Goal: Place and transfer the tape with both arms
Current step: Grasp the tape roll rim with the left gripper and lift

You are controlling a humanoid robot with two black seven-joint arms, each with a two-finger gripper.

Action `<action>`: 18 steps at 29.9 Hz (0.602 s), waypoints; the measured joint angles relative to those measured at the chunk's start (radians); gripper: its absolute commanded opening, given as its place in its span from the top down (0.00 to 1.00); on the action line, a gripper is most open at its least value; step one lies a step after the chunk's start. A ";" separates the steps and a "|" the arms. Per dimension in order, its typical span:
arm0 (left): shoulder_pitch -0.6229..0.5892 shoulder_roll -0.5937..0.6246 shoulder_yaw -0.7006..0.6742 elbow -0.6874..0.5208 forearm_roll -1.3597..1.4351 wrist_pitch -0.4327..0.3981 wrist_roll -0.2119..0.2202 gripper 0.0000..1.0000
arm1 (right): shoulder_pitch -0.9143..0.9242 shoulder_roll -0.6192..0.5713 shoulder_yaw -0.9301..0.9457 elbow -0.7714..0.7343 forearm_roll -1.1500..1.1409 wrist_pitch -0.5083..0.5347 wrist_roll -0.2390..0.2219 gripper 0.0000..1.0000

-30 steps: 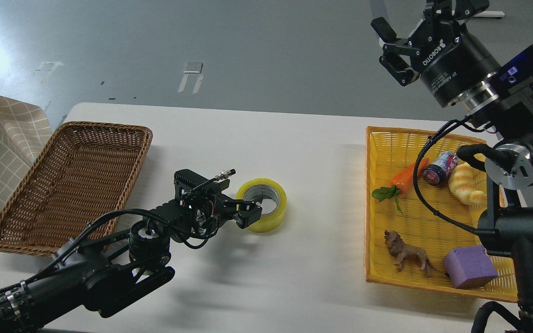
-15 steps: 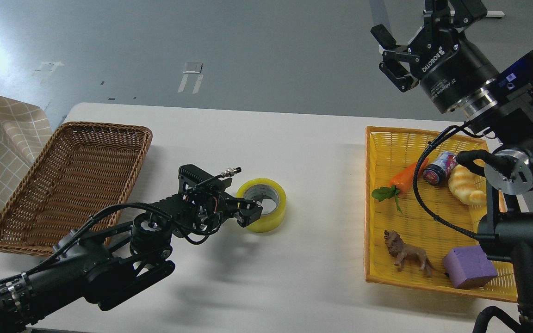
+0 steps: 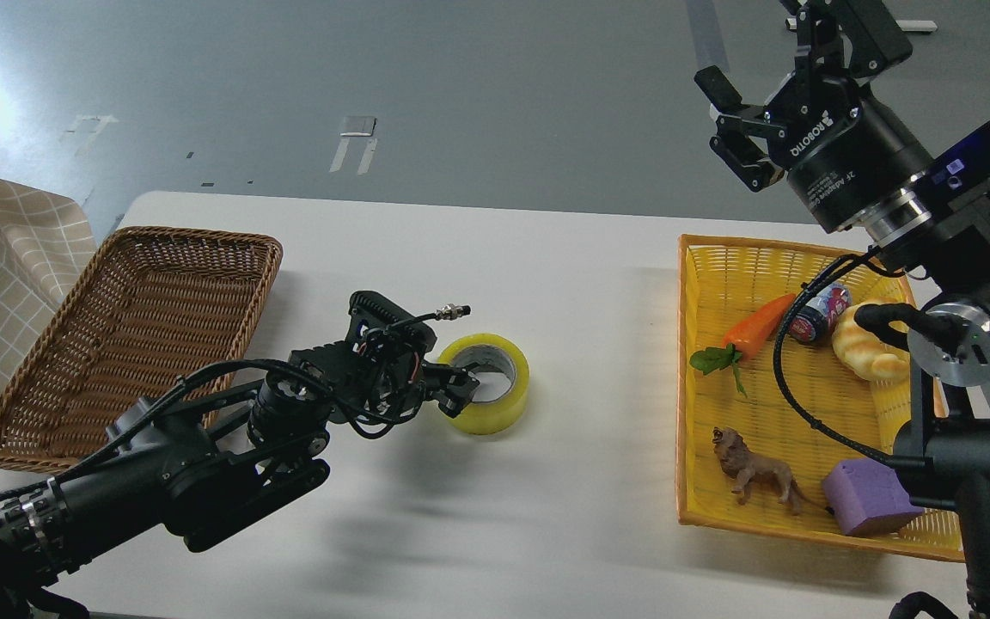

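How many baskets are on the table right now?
2. The brown basket sits at the table's left end; the yellow basket sits at the right end, holding toys and partly hidden behind the right arm. No other basket is visible.

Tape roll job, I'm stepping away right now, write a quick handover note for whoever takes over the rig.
Left gripper: at the tape, fingers straddling the roll's near wall, one finger inside the core; looks closed on it, but the grasp is not confirmed.
Right gripper: open, empty, raised above the far end of the yellow basket.
Tape: on the white table, mid-table, between the brown wicker basket and the yellow basket.
Done: tape is out on the table and the left arm has reached it.
Left: probably lift the roll and pass it to the right gripper, which has nothing in it yet.
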 measured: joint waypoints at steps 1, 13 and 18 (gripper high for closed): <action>-0.005 0.002 0.000 0.000 0.000 -0.009 0.004 1.00 | -0.001 0.000 0.001 -0.001 0.000 0.000 0.000 0.00; -0.014 0.016 -0.001 -0.038 -0.005 -0.058 -0.008 1.00 | -0.016 0.000 0.005 -0.002 0.000 0.000 0.001 0.00; -0.008 0.025 -0.001 -0.062 -0.050 -0.058 -0.007 1.00 | -0.027 0.000 0.005 -0.007 0.000 -0.001 0.001 0.00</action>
